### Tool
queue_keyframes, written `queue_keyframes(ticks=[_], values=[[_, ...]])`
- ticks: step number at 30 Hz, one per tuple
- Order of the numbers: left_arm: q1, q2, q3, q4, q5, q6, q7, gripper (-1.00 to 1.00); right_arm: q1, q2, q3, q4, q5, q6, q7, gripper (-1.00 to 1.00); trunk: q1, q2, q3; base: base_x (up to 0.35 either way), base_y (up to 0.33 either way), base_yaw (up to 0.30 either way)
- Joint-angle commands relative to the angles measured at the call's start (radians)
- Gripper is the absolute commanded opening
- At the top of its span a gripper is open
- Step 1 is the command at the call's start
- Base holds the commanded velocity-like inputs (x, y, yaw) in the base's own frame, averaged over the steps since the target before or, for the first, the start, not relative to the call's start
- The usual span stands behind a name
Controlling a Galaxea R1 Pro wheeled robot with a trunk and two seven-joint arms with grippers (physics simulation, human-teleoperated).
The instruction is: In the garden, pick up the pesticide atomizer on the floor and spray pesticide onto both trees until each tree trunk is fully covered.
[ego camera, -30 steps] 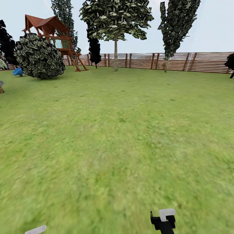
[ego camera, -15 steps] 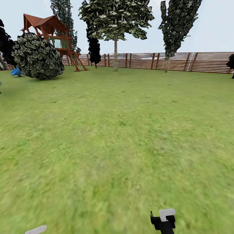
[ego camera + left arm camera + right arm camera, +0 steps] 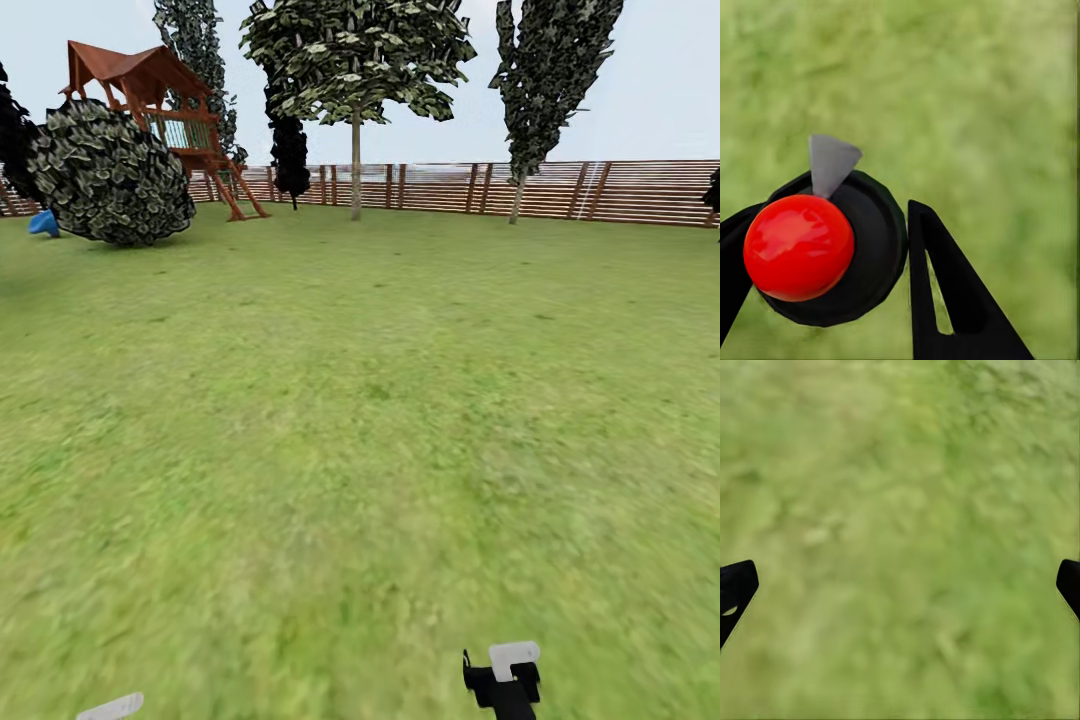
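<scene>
The pesticide atomizer [image 3: 821, 247], a black body with a glossy red ball top and a grey nozzle, sits between the black fingers [image 3: 945, 300] of my left gripper [image 3: 836, 214], which is shut on it above grass. My right gripper [image 3: 904, 577] hangs open over bare lawn, its fingertips at the far sides of the right wrist view. Far ahead near the fence stand two tall trees, one broad-crowned [image 3: 355, 60] with a pale straight trunk [image 3: 355, 175], one narrow [image 3: 550, 70] with its trunk [image 3: 517, 198] to the right. A black and white part of my right arm [image 3: 505, 680] shows at the bottom edge.
Green lawn [image 3: 360, 420] stretches to a brown slat fence [image 3: 600, 190]. At the back left are a wooden play tower [image 3: 150, 90], a round dark bush [image 3: 110, 175] and a small blue object [image 3: 43, 222]. Dark trees [image 3: 290, 150] stand behind.
The whole head view has drifted: the bush, play tower and blue object sit slightly further left, so the camera has moved. Both arms keep their places in the picture.
</scene>
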Motion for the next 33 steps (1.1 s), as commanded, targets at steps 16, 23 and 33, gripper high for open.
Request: queue_keyframes(ticks=[16, 23, 33], values=[[-0.001, 0.000, 0.009, 0.002, -0.005, -0.003, -0.005, -1.00, -0.001, 0.000, -0.005, 0.002, 0.010, -0.002, -0.005, 1.00, 0.000, 0.000, -0.001, 0.336, 0.000, 0.000], [-0.001, 0.000, 0.009, 0.002, -0.005, -0.003, -0.005, -1.00, 0.000, -0.004, -0.005, 0.003, 0.012, -0.002, -0.004, 1.00, 0.000, 0.000, -0.001, 0.336, 0.000, 0.000], [-0.001, 0.000, 0.009, 0.002, -0.005, -0.003, -0.005, -1.00, -0.001, -0.004, -0.005, 0.003, 0.011, -0.002, -0.004, 1.00, 0.000, 0.000, -0.001, 0.336, 0.000, 0.000]])
